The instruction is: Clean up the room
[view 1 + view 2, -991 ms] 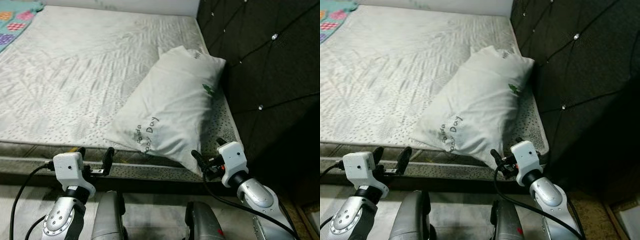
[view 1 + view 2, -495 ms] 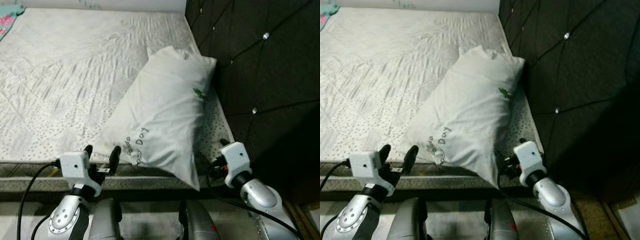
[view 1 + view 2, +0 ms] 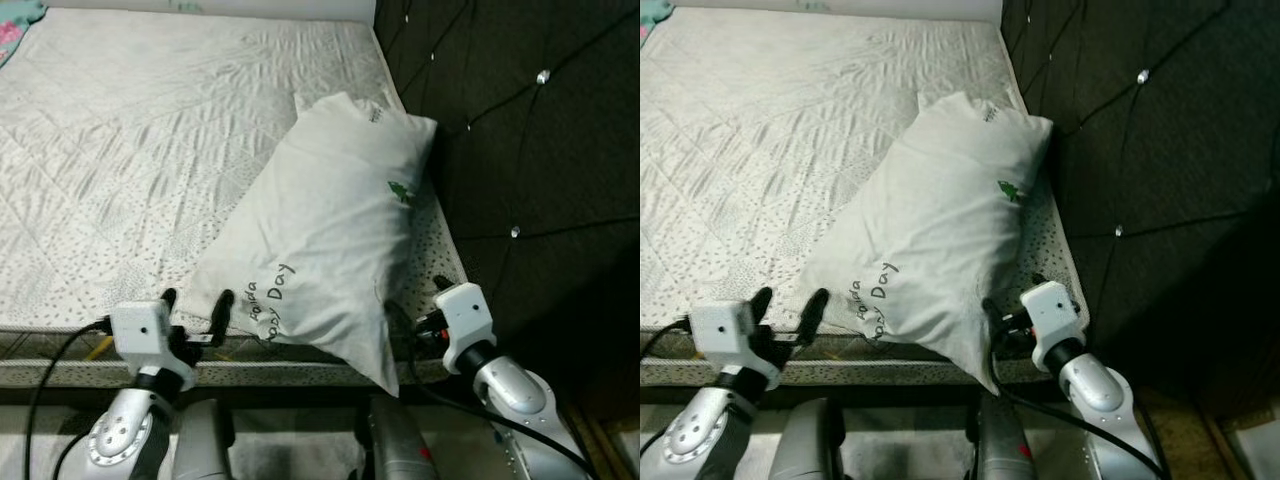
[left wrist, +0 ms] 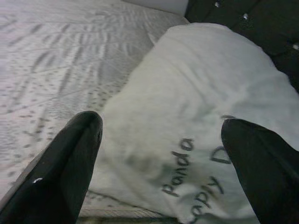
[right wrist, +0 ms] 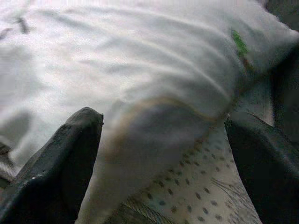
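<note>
1. A white pillow (image 3: 330,240) lay slantwise on the bare mattress (image 3: 130,150), running from the upper right of centre, where its far end pressed against the dark tufted headboard (image 3: 520,130), down to the lower centre of the left eye view. Its near corner hung over the mattress edge. Black lettering showed near that end and a small green mark near the far one.

2. The left gripper (image 3: 193,312) sat at the lower left of the frame, at the mattress edge just beside the pillow's near-left corner. Its two fingers stood apart with nothing between them; in the left wrist view the lettered end of the pillow lay just ahead of the gap.

3. The right gripper (image 5: 163,154) sat at the lower right of centre, close against the pillow's near-right side. Its fingers were spread as well, and in the right wrist view the pillow's bulging edge lay between them, though not yet pinched.

4. The step in hand looked like the approach to a two-handed pick-up of the pillow, both grippers lined up on its near end.

5. The next move would likely call for pushing both grippers a little further in, so that each had a good fold of fabric between its fingers, then closing them together. Soft stuffing could slip from a shallow bite.
</note>
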You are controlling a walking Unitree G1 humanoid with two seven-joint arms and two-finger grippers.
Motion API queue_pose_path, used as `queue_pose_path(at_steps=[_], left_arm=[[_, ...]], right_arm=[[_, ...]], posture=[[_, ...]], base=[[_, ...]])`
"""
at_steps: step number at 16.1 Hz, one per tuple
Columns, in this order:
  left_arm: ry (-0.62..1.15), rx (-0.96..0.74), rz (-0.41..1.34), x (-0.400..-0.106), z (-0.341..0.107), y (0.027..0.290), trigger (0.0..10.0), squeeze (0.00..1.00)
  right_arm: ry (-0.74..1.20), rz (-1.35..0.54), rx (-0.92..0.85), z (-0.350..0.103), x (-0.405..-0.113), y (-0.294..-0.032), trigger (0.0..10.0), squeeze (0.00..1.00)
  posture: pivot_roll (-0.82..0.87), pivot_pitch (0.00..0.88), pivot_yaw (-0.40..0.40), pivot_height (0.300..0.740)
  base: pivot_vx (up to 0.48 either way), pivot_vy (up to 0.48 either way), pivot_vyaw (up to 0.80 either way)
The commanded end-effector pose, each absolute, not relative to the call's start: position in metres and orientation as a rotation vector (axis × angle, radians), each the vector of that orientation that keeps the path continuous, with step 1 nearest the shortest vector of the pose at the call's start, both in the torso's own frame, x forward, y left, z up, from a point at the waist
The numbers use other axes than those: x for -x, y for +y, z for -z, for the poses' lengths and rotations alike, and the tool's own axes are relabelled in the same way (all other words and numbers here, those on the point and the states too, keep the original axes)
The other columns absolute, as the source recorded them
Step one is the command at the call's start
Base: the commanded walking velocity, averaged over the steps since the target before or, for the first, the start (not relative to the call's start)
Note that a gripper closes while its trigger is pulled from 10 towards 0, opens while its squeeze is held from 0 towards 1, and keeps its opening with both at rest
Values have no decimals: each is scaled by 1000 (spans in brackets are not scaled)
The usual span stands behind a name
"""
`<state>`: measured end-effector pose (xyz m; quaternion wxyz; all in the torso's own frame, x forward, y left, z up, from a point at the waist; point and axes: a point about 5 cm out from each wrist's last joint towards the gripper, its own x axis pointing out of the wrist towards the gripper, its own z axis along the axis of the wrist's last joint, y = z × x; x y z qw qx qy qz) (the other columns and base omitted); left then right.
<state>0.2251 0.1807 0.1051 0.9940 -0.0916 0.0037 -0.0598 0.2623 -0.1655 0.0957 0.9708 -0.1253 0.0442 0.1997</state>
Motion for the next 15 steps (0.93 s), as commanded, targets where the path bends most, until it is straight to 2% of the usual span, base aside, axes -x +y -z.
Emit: queue_pose_path(at_steps=[1, 5, 9, 12, 15], left_arm=[[24, 179, 93, -222, -103, 185, 10000, 0], [25, 178, 88, -223, -102, 185, 10000, 0], [27, 178, 84, -223, -102, 185, 10000, 0], [28, 177, 83, -223, -102, 185, 10000, 0], [28, 178, 82, -223, -102, 185, 10000, 0]], right_arm=[[78, -418, 261, -97, -262, -162, 10000, 0], [80, -412, 258, -97, -262, -163, 10000, 0], [75, -416, 264, -97, -262, -162, 10000, 0], [71, -404, 259, -98, -263, -163, 10000, 0], [70, -406, 245, -98, -263, -162, 10000, 0]], posture=[[-52, 144, -48, 571], [-52, 144, -48, 571], [-53, 142, -47, 571], [-52, 144, -49, 571], [-51, 143, -48, 536]], base=[[0, 0, 800], [0, 0, 105], [0, 0, 684], [0, 0, 0], [0, 0, 0]])
